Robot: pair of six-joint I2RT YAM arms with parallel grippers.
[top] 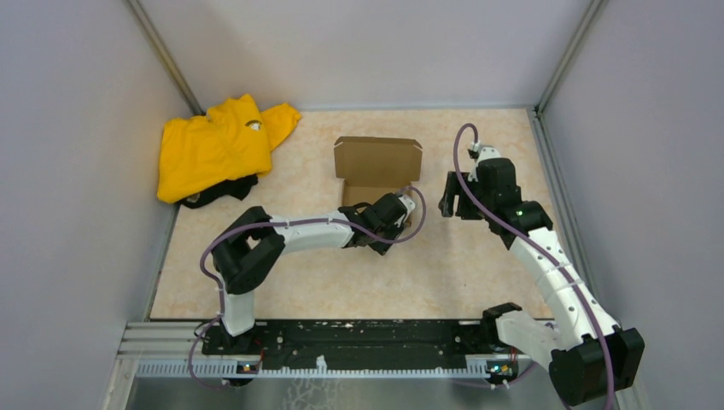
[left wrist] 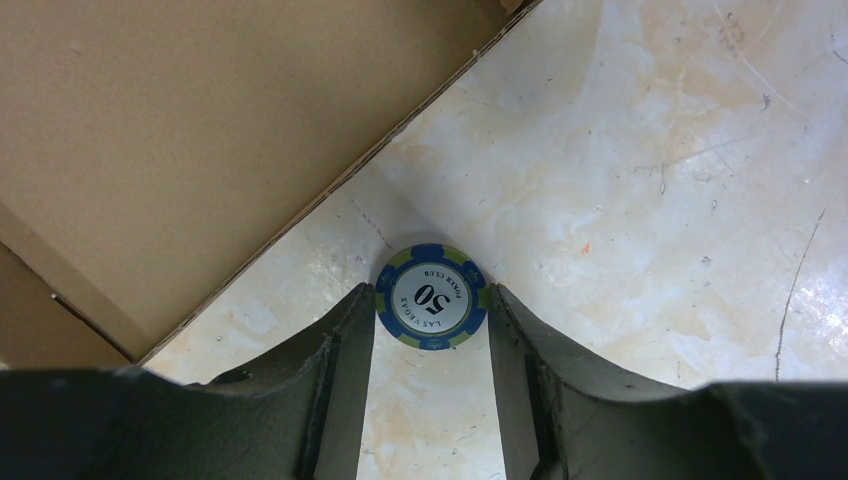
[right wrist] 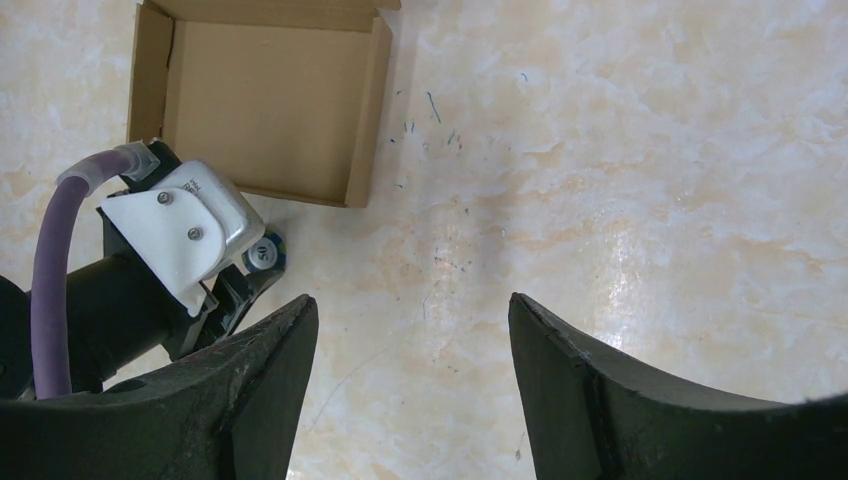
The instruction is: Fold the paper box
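Ok, left gripper (left wrist: pixel 430 300): jaws drawn in to chip width, both pads touching the rim of a blue poker chip (left wrist: pixel 432 297) marked 50. Reads as a pinch, with the chip flat on the table (left wrist: pixel 650 200). Just beside it is the box (top: pixel 376 166). The chip sits off its near side, apart from the wall, not inside. Box is already a tray: walls up, lid flap standing at the far side. Right gripper (right wrist: pixel 410 300): spread wide, nothing held, hovering to the right of the box. Yellow garment (top: pixel 218 149) is well apart in the far left corner.

My read: folding is mostly done, lid not yet shut, and the left arm is on the chip, not the box. Next calls for a firm edge grip so the thin chip doesn't slip on the lift. Then the lid has to tip forward and its tabs tuck in, and the right gripper is free for that
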